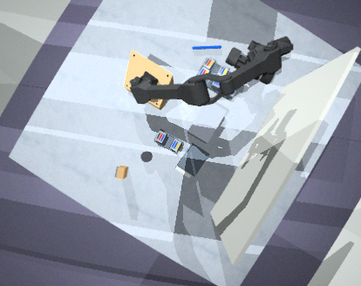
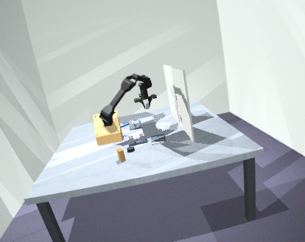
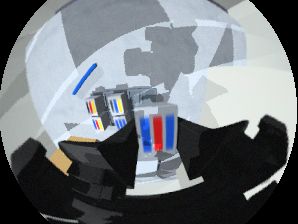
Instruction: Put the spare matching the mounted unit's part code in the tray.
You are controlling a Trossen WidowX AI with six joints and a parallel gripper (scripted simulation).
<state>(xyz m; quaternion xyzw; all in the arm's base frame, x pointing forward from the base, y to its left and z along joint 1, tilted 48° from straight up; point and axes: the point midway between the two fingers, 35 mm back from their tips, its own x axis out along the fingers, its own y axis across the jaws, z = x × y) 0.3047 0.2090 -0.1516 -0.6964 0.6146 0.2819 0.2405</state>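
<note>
My gripper (image 2: 146, 104) (image 3: 153, 117) is shut on a grey spare with blue, red and blue stripes (image 3: 158, 122), held upright above the table; in the top view the arm hides it. Several other striped spares stand left of it and a little higher in the wrist view, among them a red-yellow one (image 3: 92, 106) and a blue-yellow one (image 3: 117, 104). A shallow dark tray with a pale edge (image 1: 183, 170) (image 2: 158, 142) lies beside a holder with a red-blue unit (image 1: 161, 138) and a blue-yellow unit (image 1: 176, 145). Which unit is the mounted one, and its back code, I cannot tell.
A tall white board (image 1: 261, 174) (image 2: 187, 107) stands on the right. A blue rod (image 1: 207, 47) (image 3: 85, 78) lies behind the spares. An orange block (image 1: 121, 172) (image 2: 121, 155) and a black disc (image 1: 146, 156) (image 2: 130, 149) are near the holder. The arm's wooden base (image 2: 109, 138) is at left.
</note>
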